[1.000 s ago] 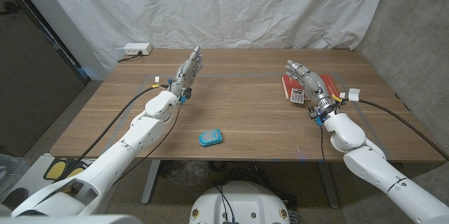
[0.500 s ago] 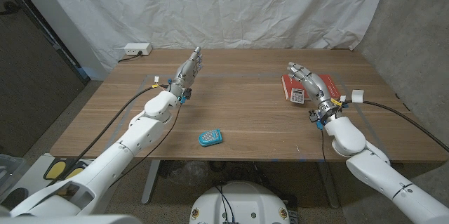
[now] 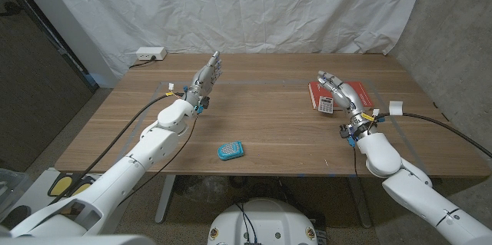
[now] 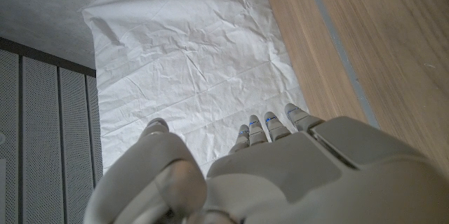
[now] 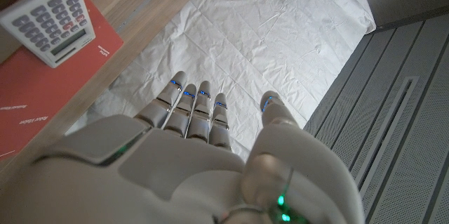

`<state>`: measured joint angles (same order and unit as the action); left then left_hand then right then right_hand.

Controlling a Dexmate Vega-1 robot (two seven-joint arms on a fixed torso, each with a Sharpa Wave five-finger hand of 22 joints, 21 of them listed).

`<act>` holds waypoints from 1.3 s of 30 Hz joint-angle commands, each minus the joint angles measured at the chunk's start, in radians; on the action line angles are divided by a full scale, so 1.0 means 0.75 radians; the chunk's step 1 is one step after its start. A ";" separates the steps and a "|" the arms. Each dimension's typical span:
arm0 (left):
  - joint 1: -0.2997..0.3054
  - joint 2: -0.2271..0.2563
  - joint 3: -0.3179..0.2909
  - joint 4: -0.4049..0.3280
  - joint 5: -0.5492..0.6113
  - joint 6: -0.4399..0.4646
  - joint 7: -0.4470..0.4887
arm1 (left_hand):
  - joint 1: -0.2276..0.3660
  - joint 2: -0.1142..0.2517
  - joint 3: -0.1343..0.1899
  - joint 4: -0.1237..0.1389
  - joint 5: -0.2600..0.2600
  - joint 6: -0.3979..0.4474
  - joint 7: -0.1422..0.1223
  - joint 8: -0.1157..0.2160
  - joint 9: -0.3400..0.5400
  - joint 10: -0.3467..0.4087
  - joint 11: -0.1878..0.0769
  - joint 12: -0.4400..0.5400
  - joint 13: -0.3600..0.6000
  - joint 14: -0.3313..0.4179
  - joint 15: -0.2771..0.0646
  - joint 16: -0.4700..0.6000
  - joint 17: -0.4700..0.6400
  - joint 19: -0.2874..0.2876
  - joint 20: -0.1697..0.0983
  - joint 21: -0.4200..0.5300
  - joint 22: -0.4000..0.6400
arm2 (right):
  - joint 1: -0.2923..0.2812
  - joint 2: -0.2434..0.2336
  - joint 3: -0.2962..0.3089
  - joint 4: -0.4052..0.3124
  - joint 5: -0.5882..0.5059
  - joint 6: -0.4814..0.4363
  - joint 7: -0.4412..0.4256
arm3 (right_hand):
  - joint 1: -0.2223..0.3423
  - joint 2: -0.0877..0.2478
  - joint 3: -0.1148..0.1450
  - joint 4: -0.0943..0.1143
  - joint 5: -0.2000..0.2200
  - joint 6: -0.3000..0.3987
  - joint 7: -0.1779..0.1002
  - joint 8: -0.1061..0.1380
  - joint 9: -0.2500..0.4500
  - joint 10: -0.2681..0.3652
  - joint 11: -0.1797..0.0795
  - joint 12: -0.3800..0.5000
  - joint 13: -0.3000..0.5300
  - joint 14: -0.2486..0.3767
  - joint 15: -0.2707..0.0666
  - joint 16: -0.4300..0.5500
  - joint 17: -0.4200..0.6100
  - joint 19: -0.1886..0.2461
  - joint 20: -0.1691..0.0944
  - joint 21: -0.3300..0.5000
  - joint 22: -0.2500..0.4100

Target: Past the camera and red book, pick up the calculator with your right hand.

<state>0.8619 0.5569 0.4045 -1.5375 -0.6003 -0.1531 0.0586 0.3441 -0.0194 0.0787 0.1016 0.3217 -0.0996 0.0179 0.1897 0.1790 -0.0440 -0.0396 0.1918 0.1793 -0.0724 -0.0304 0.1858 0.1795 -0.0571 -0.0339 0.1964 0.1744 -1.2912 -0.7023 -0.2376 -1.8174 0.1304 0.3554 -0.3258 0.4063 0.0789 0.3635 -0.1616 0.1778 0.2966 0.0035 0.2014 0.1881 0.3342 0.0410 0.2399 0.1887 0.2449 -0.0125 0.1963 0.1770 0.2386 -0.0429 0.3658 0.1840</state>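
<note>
Right hand (image 3: 339, 88): had drifted slightly rightward over the grey push-button calculator (image 3: 326, 105) lying on the flat red book (image 3: 317, 93); fingers apart, holding nothing; grasp pending. Left hand (image 3: 207, 73): unchanged, fingers extended, empty.

Calculator (image 3: 326, 105) on book (image 3: 317, 91), table's (image 3: 269, 134) right side.

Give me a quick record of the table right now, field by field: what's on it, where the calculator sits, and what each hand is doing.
calculator: lying on the red book, keys up, not held
red book: flat on the table's right side
right hand: above the red book, beside the calculator, fingers apart, holding nothing
left hand: raised over the table's left half, fingers extended, holding nothing
blue object: near the front edge, centre; too small to identify
power strip: far left corner
table: wooden, white sheet behind
</note>
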 commanded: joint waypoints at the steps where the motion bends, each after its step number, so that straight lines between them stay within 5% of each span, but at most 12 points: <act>1: 0.006 0.010 -0.005 -0.020 0.004 0.006 0.009 | 0.013 0.005 -0.005 0.003 0.007 0.004 0.002 0.006 0.006 0.010 -0.005 0.008 0.004 0.005 0.003 0.003 0.002 0.003 -0.101 0.012 0.007 | -0.059 0.003 0.019 -0.059 -0.126 -0.064 -0.097 | 0.018 0.003 0.002 -0.008 0.005 0.010 -0.001 0.006 0.007 -0.001 -0.002 -0.005 0.003 0.005 -0.006 0.000 0.005 0.012 -0.020 -0.005 0.003; 39: 0.012 0.014 -0.006 -0.026 0.000 0.015 0.012 | 0.014 0.011 -0.016 0.004 0.006 0.004 0.011 0.005 0.006 0.006 0.003 0.007 0.004 0.002 0.011 0.002 0.004 -0.004 -0.088 0.009 0.009 | -0.154 -0.020 0.042 -0.172 -0.422 -0.254 -0.261 | 0.065 -0.005 0.020 -0.008 0.010 0.030 -0.028 0.010 0.009 0.005 -0.028 -0.005 0.006 0.023 -0.021 0.003 0.011 0.021 -0.019 -0.018 0.003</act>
<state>0.8700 0.5691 0.3995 -1.5564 -0.5987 -0.1443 0.0659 0.3480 -0.0155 0.0729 0.1014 0.3217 -0.0944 0.0232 0.1897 0.1790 -0.0403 -0.0359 0.1918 0.1793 -0.0692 -0.0271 0.1857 0.1792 -0.0573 -0.0338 0.1965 0.1793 -1.3910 -0.7101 -0.2050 -1.9254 -0.1315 0.2050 -0.4936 0.4427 0.0766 0.3714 -0.1694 0.1817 0.3147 -0.0145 0.2014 0.1934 0.3321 0.0247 0.2399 0.1884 0.2574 -0.0250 0.1963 0.1797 0.2439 -0.0374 0.3542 0.1837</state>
